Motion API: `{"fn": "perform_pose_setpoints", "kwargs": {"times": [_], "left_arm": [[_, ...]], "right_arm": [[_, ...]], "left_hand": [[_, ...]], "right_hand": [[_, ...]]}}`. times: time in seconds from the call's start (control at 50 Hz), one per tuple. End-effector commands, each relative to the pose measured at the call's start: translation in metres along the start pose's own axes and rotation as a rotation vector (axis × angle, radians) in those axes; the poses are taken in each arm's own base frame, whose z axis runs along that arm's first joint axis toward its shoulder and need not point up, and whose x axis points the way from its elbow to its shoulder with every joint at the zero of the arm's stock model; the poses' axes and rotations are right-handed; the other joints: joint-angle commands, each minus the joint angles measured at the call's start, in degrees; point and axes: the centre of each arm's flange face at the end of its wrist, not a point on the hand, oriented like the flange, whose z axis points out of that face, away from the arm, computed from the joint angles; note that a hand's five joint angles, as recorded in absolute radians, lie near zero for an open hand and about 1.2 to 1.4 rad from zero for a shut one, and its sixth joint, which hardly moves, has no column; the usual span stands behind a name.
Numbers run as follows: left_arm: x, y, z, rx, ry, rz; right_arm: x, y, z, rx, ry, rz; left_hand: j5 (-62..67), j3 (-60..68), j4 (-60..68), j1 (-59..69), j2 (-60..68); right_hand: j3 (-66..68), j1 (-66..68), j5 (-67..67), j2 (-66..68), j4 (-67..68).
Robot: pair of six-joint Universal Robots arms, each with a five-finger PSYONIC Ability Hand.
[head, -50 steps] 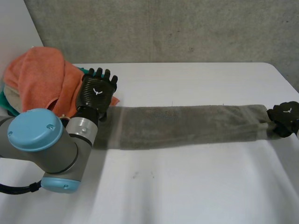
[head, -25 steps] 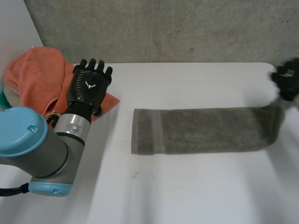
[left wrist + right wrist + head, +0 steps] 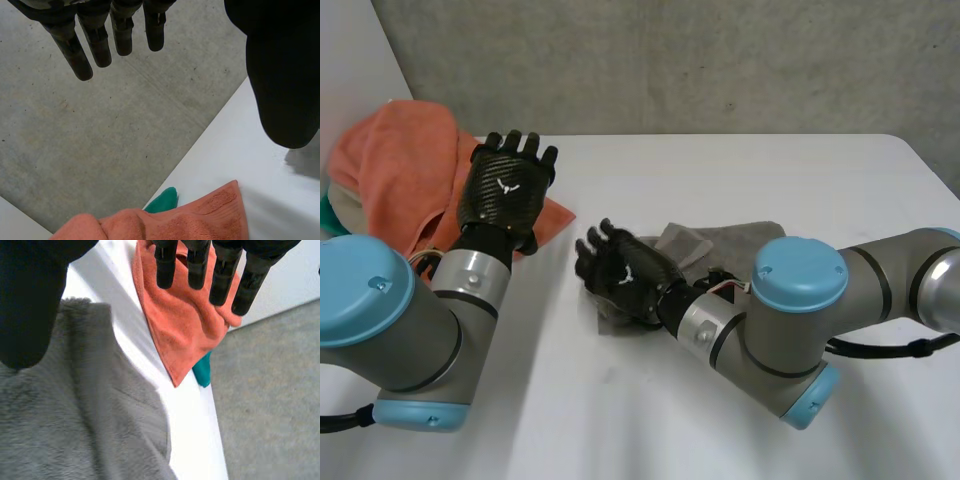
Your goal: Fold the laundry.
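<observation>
Grey towel, a long strip a second ago, now lies doubled over just beside the orange cloth pile. The right hand that carried its far end across sits over the edge nearest that pile, fingers straight, gripping nothing. The left hand hangs open above the pile. One fold looks done.

towel on table, cloth pile at left
</observation>
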Motion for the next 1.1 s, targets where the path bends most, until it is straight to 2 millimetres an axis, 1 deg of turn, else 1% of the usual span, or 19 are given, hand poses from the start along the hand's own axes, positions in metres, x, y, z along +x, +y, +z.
{"fn": "perform_pose_setpoints", "kwargs": {"times": [0.02,0.04,0.06,0.14,0.18,0.2,0.24,0.26,0.36,0.38,0.44,0.68,0.74,0.84,0.92,0.96,1.02,1.06,1.1], "left_arm": [[0.0,-0.012,0.007,0.044,-0.006,-0.006],[0.001,-0.015,0.007,0.053,-0.003,-0.008],[0.006,-0.024,0.007,0.08,0.007,-0.015],[0.02,-0.038,0.007,0.123,0.04,-0.037],[0.026,-0.039,0.007,0.126,0.054,-0.039],[0.028,-0.039,0.007,0.127,0.059,-0.04],[0.037,-0.039,0.006,0.129,0.081,-0.043],[0.039,-0.039,0.006,0.131,0.087,-0.044],[0.066,-0.041,0.002,0.149,0.17,-0.065],[0.08,-0.041,0.002,0.161,0.215,-0.075],[0.101,-0.035,0.002,0.145,0.286,-0.096],[0.135,-0.002,0.022,0.008,0.377,-0.133],[0.139,0.002,0.027,-0.001,0.382,-0.131],[0.146,0.02,0.034,-0.055,0.396,-0.117],[0.144,0.028,0.04,-0.071,0.382,-0.114],[0.138,0.034,0.047,-0.082,0.35,-0.105],[0.12,0.044,0.066,-0.11,0.237,-0.07],[0.099,0.051,0.076,-0.157,0.119,-0.022],[0.086,0.056,0.079,-0.188,0.057,0.012]], "right_arm": [[0.065,0.016,-0.02,-0.089,0.218,0.333],[0.087,0.019,-0.031,-0.088,0.284,0.453],[0.096,0.023,-0.037,-0.093,0.313,0.512],[0.116,0.028,-0.063,-0.127,0.363,0.758],[0.115,0.039,-0.073,-0.186,0.369,0.804],[0.111,0.053,-0.082,-0.253,0.369,0.823],[0.107,0.065,-0.092,-0.321,0.366,0.819],[0.104,0.077,-0.101,-0.381,0.366,0.791],[0.091,0.107,-0.12,-0.517,0.329,0.666],[0.089,0.11,-0.122,-0.53,0.321,0.651],[0.086,0.116,-0.125,-0.551,0.318,0.645],[0.079,0.116,-0.126,-0.555,0.311,0.661],[0.077,0.118,-0.124,-0.553,0.309,0.659],[0.075,0.12,-0.123,-0.557,0.314,0.654],[0.078,0.121,-0.122,-0.558,0.33,0.644],[0.076,0.119,-0.12,-0.551,0.324,0.64],[0.073,0.119,-0.118,-0.549,0.314,0.641],[0.071,0.121,-0.118,-0.554,0.311,0.643],[0.069,0.123,-0.116,-0.556,0.31,0.64]], "left_hand": [[-2.5,-2.0,-1.5,-1.5,-1.6],[-2.5,-2.0,-1.5,-1.5,-1.6],[-2.5,-2.0,-1.5,-1.5,-1.6],[-2.4,-1.8,-1.3,-1.4,-1.4],[-2.5,-2.0,-1.5,-1.5,-1.6],[-2.5,-2.0,-1.5,-1.5,-1.6],[-2.5,-2.0,-1.5,-1.5,-1.6],[-2.5,-2.0,-1.5,-1.5,-1.6],[-1.2,-0.7,-0.1,-0.2,-0.3],[0.3,0.8,1.4,1.3,1.2],[0.5,1.0,1.5,1.5,1.4],[0.2,0.7,1.2,1.2,1.1],[0.2,0.7,1.2,1.2,1.1],[0.2,0.7,1.2,1.2,1.1],[0.5,1.0,1.5,1.5,1.4],[0.8,1.4,1.9,1.8,1.8],[4.2,4.7,5.2,5.2,5.1],[3.2,3.7,4.2,4.2,4.1],[1.5,2.0,2.6,2.5,2.4]], "right_hand": [[-4.3,-2.0,-5.9,-4.0,-5.0],[-4.3,-2.0,-5.9,-4.0,-5.0],[-4.3,-2.0,-5.9,-4.0,-5.0],[-4.3,-2.0,-5.9,-4.0,-5.0],[-4.3,-2.0,-5.9,-4.0,-5.0],[-4.3,-2.0,-5.9,-4.0,-5.0],[-4.3,-2.0,-5.9,-4.0,-5.0],[-4.3,-2.0,-5.9,-4.0,-5.0],[-4.3,-2.0,-5.9,-4.0,-5.0],[-4.3,-2.0,-5.9,-4.0,-5.0],[5.5,7.8,3.9,5.8,4.9],[13.0,15.2,11.3,13.2,12.3],[13.8,16.1,12.2,14.0,13.1],[14.8,17.1,13.2,15.1,14.1],[16.6,18.9,15.0,16.9,16.0],[18.2,20.4,16.5,18.4,17.5],[23.5,25.8,21.9,23.8,22.8],[24.9,27.2,23.3,25.2,24.2],[26.9,29.2,25.3,27.2,26.2]]}}
